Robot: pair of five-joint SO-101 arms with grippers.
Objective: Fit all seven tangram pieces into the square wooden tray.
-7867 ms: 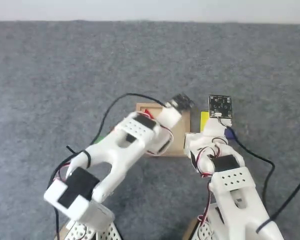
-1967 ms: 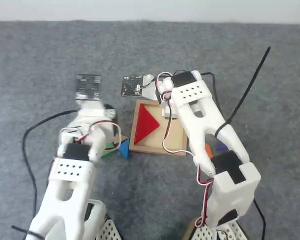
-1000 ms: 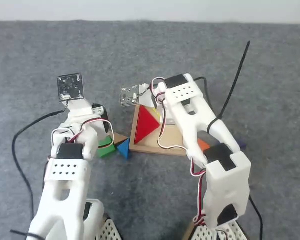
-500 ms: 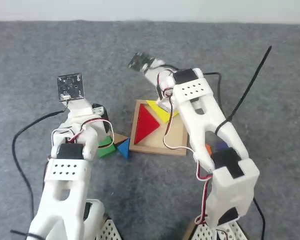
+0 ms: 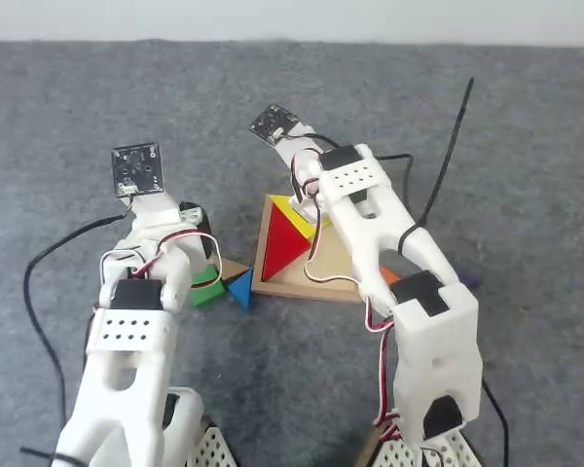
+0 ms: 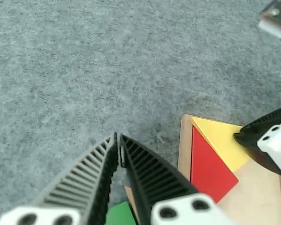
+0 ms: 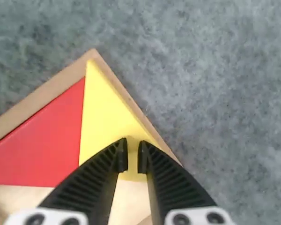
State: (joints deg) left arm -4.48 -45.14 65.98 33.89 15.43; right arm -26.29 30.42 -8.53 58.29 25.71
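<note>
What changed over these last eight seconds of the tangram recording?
The yellow triangle went from right of the tray into its corner, against the red triangle, with the right hand over it. The left hand drew back from the tray to its left and has kept still this last second. The green piece and blue piece stayed put.

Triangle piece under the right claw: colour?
Yellow triangle, seen best in the right wrist view.

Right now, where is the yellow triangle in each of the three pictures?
High view: the yellow triangle lies in the far corner of the tray.
Left wrist view: yellow triangle in the tray corner.
Right wrist view: yellow triangle at the tips of the right gripper.
Shared landmark: the red triangle bordering it.
</note>
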